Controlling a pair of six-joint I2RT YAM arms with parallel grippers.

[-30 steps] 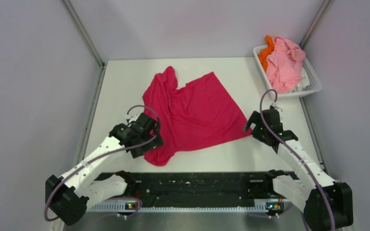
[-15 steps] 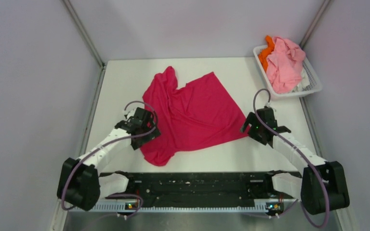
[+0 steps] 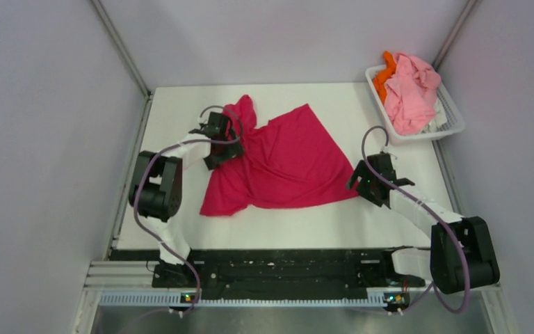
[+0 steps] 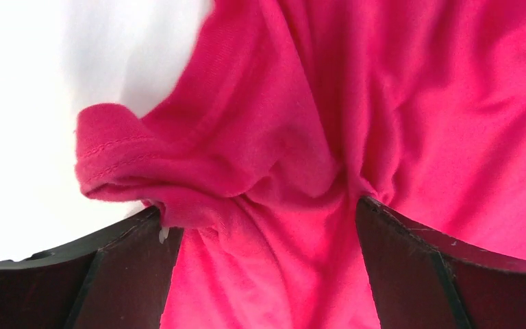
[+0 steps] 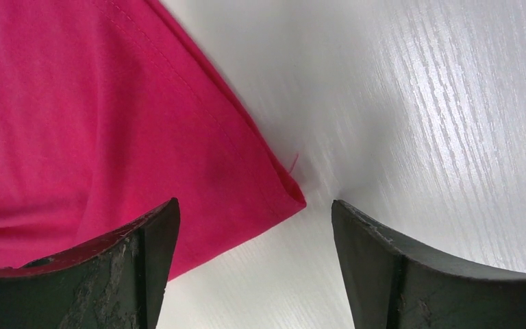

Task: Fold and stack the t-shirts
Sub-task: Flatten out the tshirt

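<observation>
Red shirt (image 3: 285, 163) lies spread and rumpled on the table (image 3: 181, 111), reaching in between both pairs of fingers. Left gripper (image 4: 264, 212) is released, fingers spread wide, with a bunched fold and its rolled hem gathered between them and touching both tips. Right gripper (image 5: 255, 205) is released too, fingers apart. The shirt's hemmed corner lies flat in that gap, nearer the finger on the wrist view's right. Well beyond the right fingers, a pink shirt (image 3: 411, 94) and an orange shirt (image 3: 387, 75) are heaped in a basket (image 3: 453, 122).
</observation>
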